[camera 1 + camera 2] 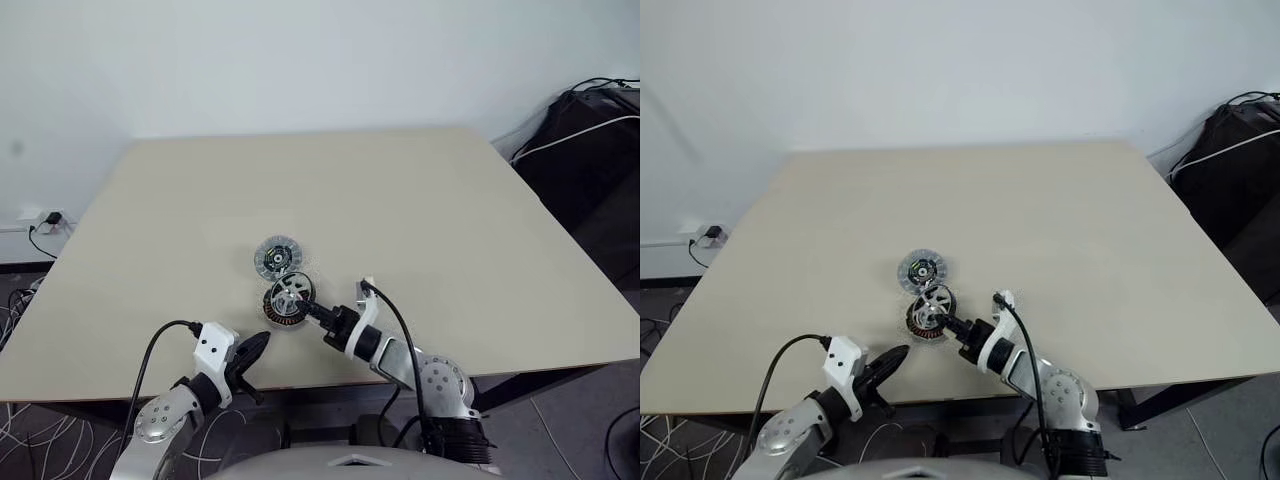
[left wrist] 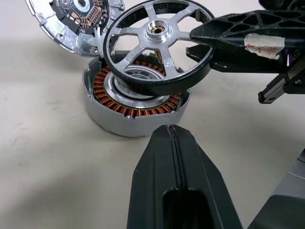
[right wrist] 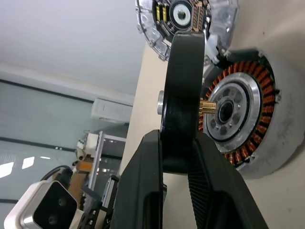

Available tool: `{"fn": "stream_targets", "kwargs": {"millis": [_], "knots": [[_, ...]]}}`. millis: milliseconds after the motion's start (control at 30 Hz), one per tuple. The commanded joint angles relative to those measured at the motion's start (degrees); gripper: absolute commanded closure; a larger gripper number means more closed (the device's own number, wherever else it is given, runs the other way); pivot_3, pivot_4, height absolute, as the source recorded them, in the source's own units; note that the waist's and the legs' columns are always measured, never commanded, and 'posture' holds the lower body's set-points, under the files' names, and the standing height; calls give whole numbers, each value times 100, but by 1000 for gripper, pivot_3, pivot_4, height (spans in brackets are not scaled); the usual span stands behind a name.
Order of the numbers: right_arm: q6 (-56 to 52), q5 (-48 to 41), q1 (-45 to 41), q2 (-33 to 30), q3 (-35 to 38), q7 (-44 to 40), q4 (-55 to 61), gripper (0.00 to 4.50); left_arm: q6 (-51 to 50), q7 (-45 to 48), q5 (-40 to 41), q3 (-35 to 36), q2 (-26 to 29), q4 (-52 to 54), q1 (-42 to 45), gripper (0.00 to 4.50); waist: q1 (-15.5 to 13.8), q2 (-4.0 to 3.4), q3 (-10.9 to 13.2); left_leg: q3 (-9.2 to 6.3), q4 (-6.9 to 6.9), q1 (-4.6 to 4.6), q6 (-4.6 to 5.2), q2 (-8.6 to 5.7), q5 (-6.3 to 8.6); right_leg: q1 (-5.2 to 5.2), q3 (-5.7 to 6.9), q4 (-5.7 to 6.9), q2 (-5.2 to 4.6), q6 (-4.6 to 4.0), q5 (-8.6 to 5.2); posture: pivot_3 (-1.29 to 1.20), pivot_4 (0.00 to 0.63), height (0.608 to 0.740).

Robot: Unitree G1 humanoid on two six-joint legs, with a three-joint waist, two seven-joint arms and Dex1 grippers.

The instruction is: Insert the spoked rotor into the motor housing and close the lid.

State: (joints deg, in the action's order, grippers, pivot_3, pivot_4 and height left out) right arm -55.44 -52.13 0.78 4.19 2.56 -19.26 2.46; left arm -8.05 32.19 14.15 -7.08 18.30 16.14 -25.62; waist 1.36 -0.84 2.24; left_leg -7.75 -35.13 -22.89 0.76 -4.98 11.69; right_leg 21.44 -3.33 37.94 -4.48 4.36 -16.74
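Rotor insertion under way, judging by the layout: spoked rotor [image 2: 155,50] hangs tilted over motor housing [image 2: 135,102], lower rim edge dipping toward the copper windings, upper edge raised, brass-coloured shaft end in the right wrist view aimed at the silver centre bore. Held edge-on by the rim, probably to leave the hub and shaft free to drop into the bore without fingers in the way. Not yet seated; whether the low edge already touches the windings cannot be told. Right gripper [image 3: 177,162] clenched on the dark outer rim, one finger on each face, opened only as wide as the rim is thick. Left gripper [image 2: 172,143] fully closed, fingers pressed together, holding nothing, parked low just in front of the housing wall and apparently apart from it, perhaps ready to brace the housing against sliding. Housing sits open side up on the beige worktop [image 1: 450,220], near the front edge. Lid [image 1: 277,257] lies just behind the housing, circuit-board face up, its rim at or overlapping the housing's far edge, close at hand for the closing step. Tilt of the wheel needs levelling before pressing down, else the shaft may bind or the rim may scrape the copper.
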Motion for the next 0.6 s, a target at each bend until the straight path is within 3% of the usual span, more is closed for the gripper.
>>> {"fn": "stream_targets", "kwargs": {"millis": [33,600], "knots": [[82,-152,-303,405,-116,-86,-38,4102,72,19,61,99,55,195,55,4500,0,0,0,0,0,0,0,0,0,0,0,0,0,0,0,0,0,740],[328,-257,-720,527,-178,-103,-379,4102,174,62,41,176,20,144,-49,4500,8,1,-1,0,0,1,0,0,0,1,-1,1,1,0,0,0,0,740]]}}
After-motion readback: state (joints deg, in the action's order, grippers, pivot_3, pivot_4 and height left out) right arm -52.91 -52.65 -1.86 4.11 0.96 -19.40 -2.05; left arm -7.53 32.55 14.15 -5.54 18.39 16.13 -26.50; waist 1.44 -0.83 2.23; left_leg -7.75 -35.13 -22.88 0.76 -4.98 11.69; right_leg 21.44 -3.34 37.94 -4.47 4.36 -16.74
